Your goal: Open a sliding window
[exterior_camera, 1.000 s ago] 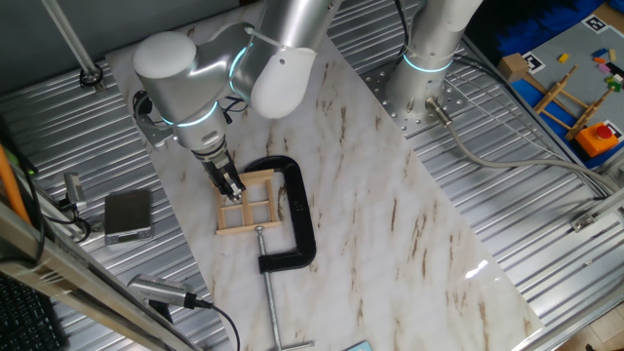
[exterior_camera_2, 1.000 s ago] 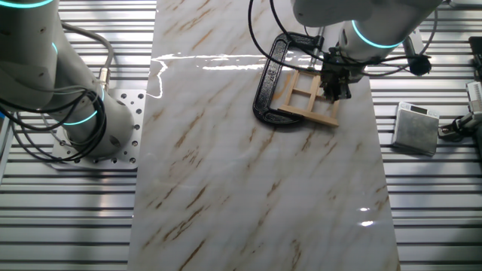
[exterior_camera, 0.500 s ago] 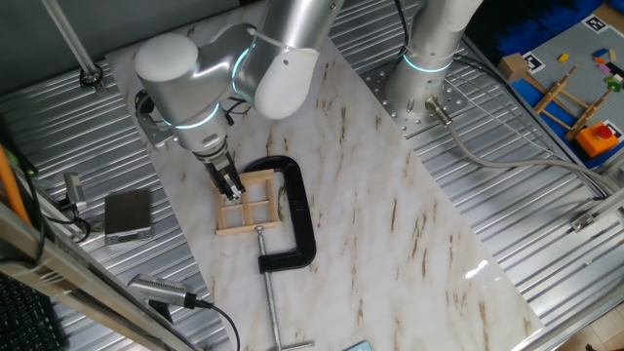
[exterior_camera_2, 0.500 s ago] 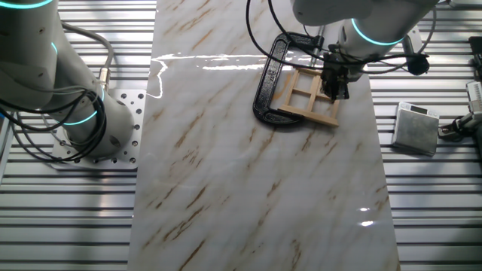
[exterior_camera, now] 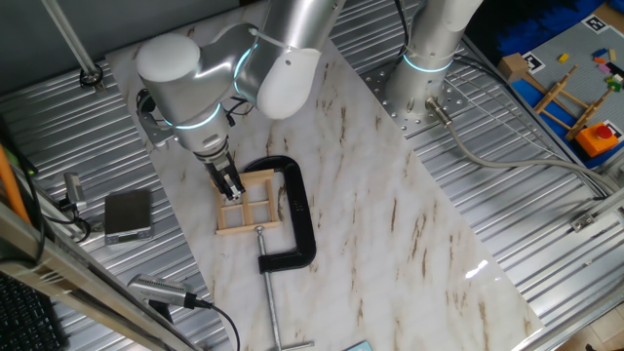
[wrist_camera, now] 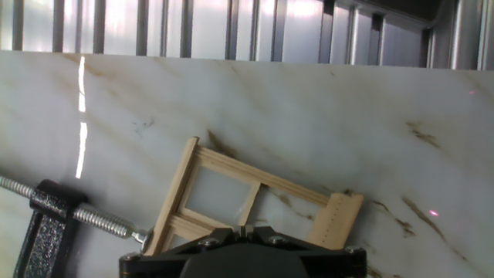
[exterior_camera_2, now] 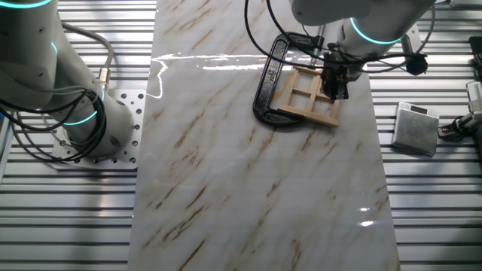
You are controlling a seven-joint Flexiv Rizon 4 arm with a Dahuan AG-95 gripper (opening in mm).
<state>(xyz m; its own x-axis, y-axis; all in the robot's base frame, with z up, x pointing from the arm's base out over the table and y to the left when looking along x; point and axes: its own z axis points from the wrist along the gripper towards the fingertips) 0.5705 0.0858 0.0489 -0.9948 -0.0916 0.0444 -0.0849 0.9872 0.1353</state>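
The sliding window is a small light-wood frame with crossbars, lying flat on the marble slab inside the mouth of a black C-clamp. My gripper points down onto its left part. From the other side, the gripper stands over the window's right half. In the hand view the window lies just ahead, and the gripper has its jaws drawn close together on the thin middle crossbar.
The clamp's screw presses against the frame's near bar, and its long rod runs toward the slab's near edge. A grey box sits on the ribbed metal beside the slab. A second arm's base stands at the side.
The arm's upper part has shifted a touch to the right. The gripper stays on the window, and the frame and clamp lie where they were.
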